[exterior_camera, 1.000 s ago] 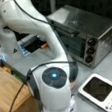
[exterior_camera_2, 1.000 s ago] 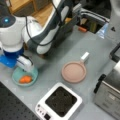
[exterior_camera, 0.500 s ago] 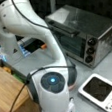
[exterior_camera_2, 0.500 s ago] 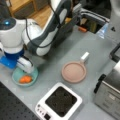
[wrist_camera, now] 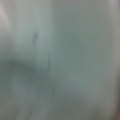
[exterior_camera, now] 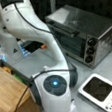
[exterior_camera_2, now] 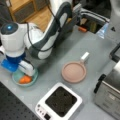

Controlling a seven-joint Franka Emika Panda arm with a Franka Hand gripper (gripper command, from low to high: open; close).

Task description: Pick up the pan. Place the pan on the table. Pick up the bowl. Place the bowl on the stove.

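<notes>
Pan [exterior_camera_2: 74,72] rests flat on the grey tabletop [exterior_camera_2: 51,72], its white handle pointing away from the stove [exterior_camera_2: 60,103], which stands empty just beside it toward a front view's bottom. Well apart from the pan, toward a front view's left, the hand [exterior_camera_2: 27,71] is lowered over the teal bowl [exterior_camera_2: 25,77], an orange item lying inside; whether its fingers are open or closed on the rim cannot be told. Wrist view gives only a pale teal blur. Steel oven [exterior_camera: 83,35] sits beyond the stove [exterior_camera: 98,90] in a front view.
</notes>
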